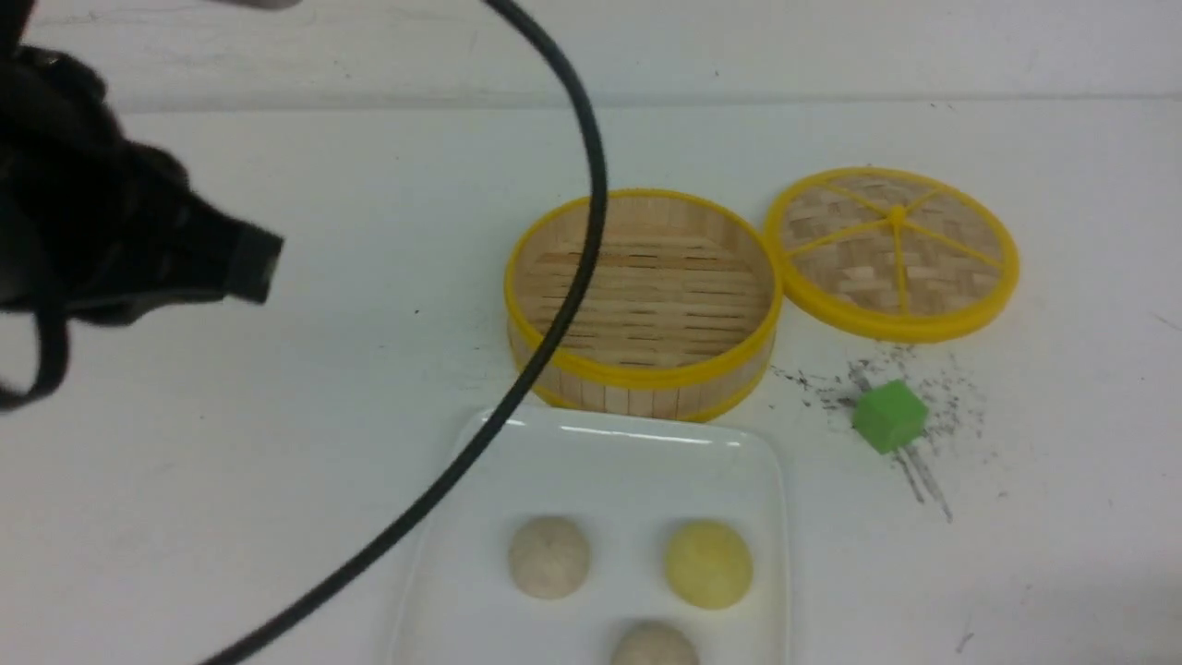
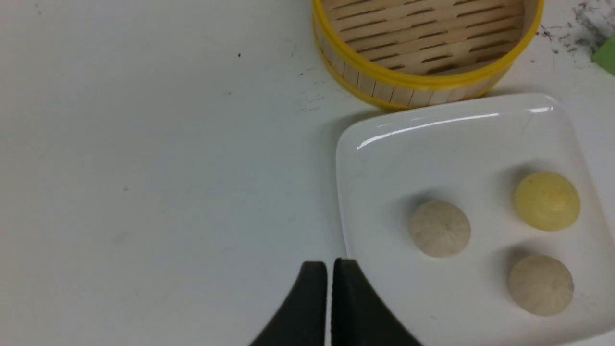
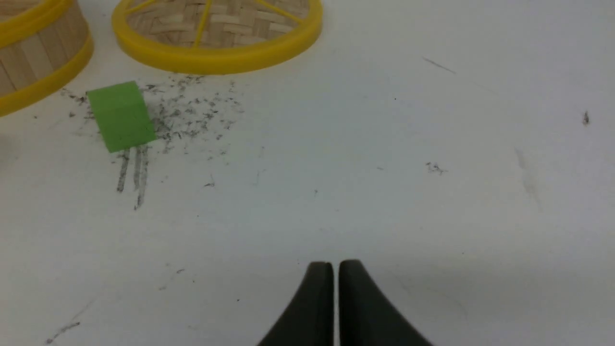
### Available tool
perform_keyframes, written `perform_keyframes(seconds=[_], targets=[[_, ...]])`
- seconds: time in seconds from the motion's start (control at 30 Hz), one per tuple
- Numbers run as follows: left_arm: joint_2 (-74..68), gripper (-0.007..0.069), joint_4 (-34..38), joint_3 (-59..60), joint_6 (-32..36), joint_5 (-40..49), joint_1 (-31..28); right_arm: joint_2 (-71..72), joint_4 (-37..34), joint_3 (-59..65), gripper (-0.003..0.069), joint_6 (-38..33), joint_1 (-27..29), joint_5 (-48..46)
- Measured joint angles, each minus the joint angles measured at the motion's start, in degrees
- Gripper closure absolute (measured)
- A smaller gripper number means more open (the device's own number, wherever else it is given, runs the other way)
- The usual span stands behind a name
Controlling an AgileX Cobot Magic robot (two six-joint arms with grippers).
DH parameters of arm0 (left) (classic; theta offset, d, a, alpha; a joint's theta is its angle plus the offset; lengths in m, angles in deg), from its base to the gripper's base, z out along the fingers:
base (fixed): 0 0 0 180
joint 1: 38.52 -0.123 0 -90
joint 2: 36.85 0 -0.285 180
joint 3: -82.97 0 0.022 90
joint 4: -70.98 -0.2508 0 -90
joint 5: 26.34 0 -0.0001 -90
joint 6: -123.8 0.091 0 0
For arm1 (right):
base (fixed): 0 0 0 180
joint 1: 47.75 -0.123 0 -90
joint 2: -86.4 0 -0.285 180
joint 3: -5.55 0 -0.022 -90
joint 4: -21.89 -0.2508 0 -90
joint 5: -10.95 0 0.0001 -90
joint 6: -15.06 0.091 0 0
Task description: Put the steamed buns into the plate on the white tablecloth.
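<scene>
Three steamed buns lie in the white plate (image 1: pixel 609 443) on the white tablecloth (image 1: pixel 277 443): a beige one (image 1: pixel 548 556), a yellow one (image 1: pixel 707 563) and another beige one (image 1: pixel 654 645) at the front edge. The left wrist view shows the plate (image 2: pixel 384 158) with the beige buns (image 2: pixel 439 228) (image 2: pixel 540 284) and the yellow bun (image 2: pixel 547 201). My left gripper (image 2: pixel 329 263) is shut and holds nothing, high over the cloth to the left of the plate. My right gripper (image 3: pixel 335 264) is shut over bare cloth, holding nothing.
The bamboo steamer basket (image 1: pixel 644 300) stands behind the plate with nothing in it. Its woven lid (image 1: pixel 892 249) lies to its right. A green cube (image 1: pixel 888 416) sits among dark specks in front of the lid. A black cable (image 1: pixel 545 351) hangs across the front view.
</scene>
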Motion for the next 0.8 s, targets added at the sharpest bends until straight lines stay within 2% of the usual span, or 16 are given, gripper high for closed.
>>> perform_keyframes(seconds=[0.17,0.3,0.33,0.4,0.5,0.8], targets=[[11.5,0.0588,0.5,15.2,-5.1,-10.0,0.0,0.0,0.0,0.0,0.061,0.0,0.0,0.0],[19.6,0.0587,0.9,30.4,-11.6,-27.5,0.0,0.0,0.0,0.0,0.0602,0.0,0.0,0.0],[19.9,0.0587,0.9,31.0,-11.6,-28.3,0.0,0.0,0.0,0.0,0.0601,0.0,0.0,0.0],[23.2,0.0584,0.9,37.6,-15.3,-37.9,0.0,0.0,0.0,0.0,0.0599,0.0,0.0,0.0],[24.7,0.058,0.9,41.5,-17.1,-43.7,0.0,0.0,0.0,0.0,0.0594,0.0,0.0,0.0],[25.0,0.0573,-0.6,46.1,-17.7,-44.2,0.0,0.0,0.0,0.0,0.0582,0.0,0.0,0.0]])
